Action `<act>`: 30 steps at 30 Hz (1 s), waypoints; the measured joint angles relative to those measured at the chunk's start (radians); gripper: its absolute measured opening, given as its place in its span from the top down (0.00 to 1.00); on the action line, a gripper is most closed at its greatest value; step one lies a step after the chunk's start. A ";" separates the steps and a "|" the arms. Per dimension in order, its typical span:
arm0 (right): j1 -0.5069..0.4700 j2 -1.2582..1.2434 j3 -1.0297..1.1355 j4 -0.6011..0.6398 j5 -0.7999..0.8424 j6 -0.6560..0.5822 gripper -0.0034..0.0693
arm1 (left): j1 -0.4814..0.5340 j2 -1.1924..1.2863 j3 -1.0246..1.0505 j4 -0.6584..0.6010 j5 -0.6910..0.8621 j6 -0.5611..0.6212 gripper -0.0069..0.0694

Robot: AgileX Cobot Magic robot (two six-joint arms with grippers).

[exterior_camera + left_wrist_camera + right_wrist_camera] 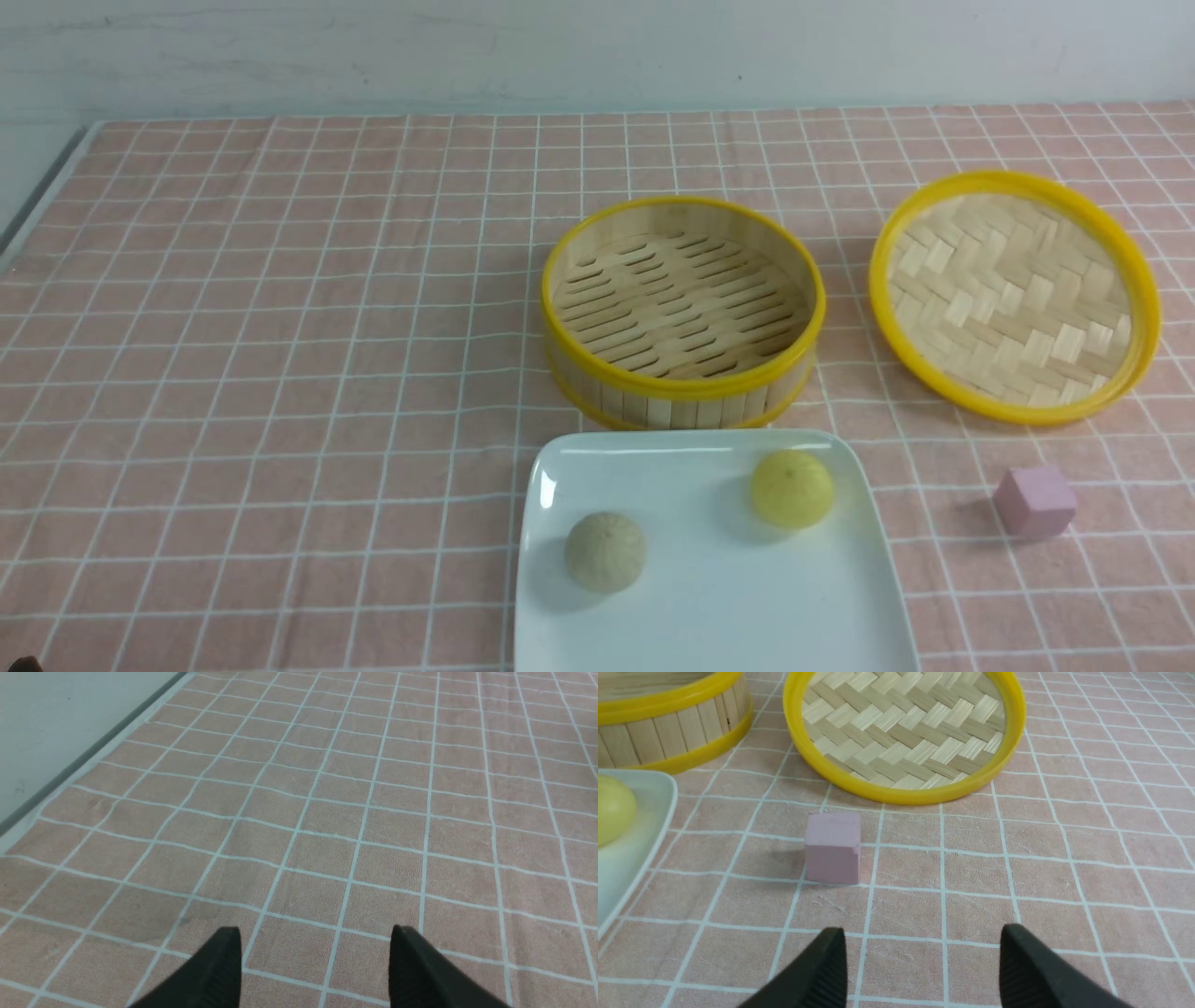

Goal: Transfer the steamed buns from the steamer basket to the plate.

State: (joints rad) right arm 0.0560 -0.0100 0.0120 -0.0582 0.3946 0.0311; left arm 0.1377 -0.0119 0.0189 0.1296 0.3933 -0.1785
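Both steamed buns lie on the white plate [709, 616] at the table's front: the yellow bun [792, 488] at its far right, the greyish-beige bun [605, 551] at its left. Behind the plate stands the steamer basket [683, 313], with nothing on its slat floor. Only a dark tip of my left arm shows in the front view. In the left wrist view my left gripper [316, 933] hangs open over bare checked cloth. My right gripper [921, 933] is open too, a little short of the pink cube [832, 848], with the plate's corner [640, 849] and the yellow bun [612, 809] off to one side.
The woven bamboo lid [1015, 294] lies upside down to the right of the basket. A pink cube [1034, 501] sits right of the plate. The cloth's left edge and a grey strip [70, 770] show near the left gripper.
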 joint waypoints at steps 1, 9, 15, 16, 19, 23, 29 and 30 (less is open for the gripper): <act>0.000 0.000 0.000 0.000 0.000 0.000 0.34 | 0.000 0.000 0.000 0.000 0.000 0.000 0.33; 0.000 0.000 0.000 -0.001 0.000 0.000 0.34 | 0.000 0.000 0.000 0.000 0.000 0.000 0.33; 0.000 0.000 0.000 -0.001 0.000 0.000 0.34 | 0.000 0.000 0.000 0.000 0.000 0.000 0.33; 0.000 0.000 0.000 -0.001 0.000 0.000 0.34 | 0.000 0.000 0.000 0.000 0.000 0.000 0.33; 0.000 0.000 0.000 -0.001 0.000 0.000 0.34 | -0.005 0.000 0.000 0.000 0.000 0.000 0.33; 0.000 0.000 0.000 -0.001 0.000 0.000 0.34 | -0.039 0.000 0.000 0.000 0.000 0.000 0.33; 0.000 0.000 0.000 -0.001 0.000 0.000 0.34 | -0.104 0.000 0.000 0.000 0.000 0.000 0.33; 0.000 0.000 0.000 -0.001 0.000 0.000 0.34 | -0.106 0.000 0.000 0.000 0.000 0.000 0.33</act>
State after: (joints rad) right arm 0.0560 -0.0100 0.0120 -0.0591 0.3946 0.0311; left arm 0.0316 -0.0119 0.0189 0.1296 0.3933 -0.1785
